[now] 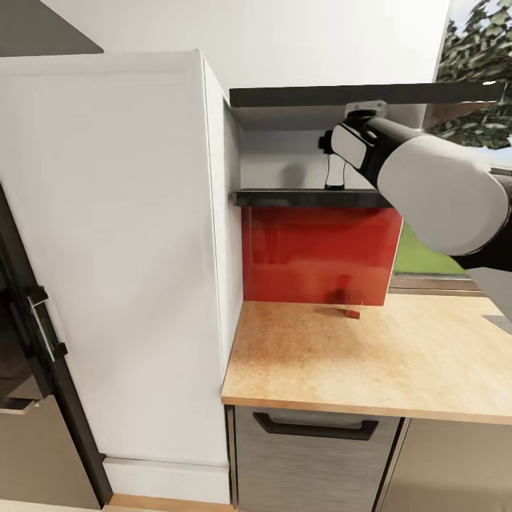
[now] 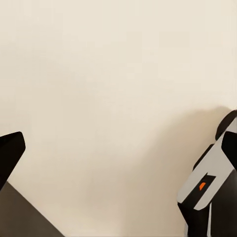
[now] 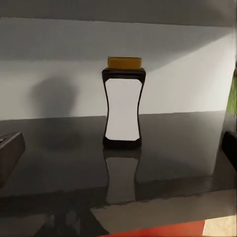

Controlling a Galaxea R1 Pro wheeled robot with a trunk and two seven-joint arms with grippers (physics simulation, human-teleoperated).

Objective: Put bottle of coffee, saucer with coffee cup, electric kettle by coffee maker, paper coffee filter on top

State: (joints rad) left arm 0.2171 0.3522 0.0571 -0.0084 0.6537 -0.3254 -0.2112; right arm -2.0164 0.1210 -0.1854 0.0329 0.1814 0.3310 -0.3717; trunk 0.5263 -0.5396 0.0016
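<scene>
Head view: right arm raised, tool (image 1: 334,174) spread before shelved bottle of coffee (image 3: 123,102).

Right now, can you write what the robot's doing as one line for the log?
stage: reaching for bottle of coffee | bottle: upright on dark shelf, untouched | right gripper: open, facing bottle | left gripper: open, empty

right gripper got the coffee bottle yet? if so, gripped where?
No hold yet. The bottle of coffee stands free on the dark shelf, ahead of the right gripper, whose fingertips sit wide apart. The left gripper holds nothing either.
</scene>
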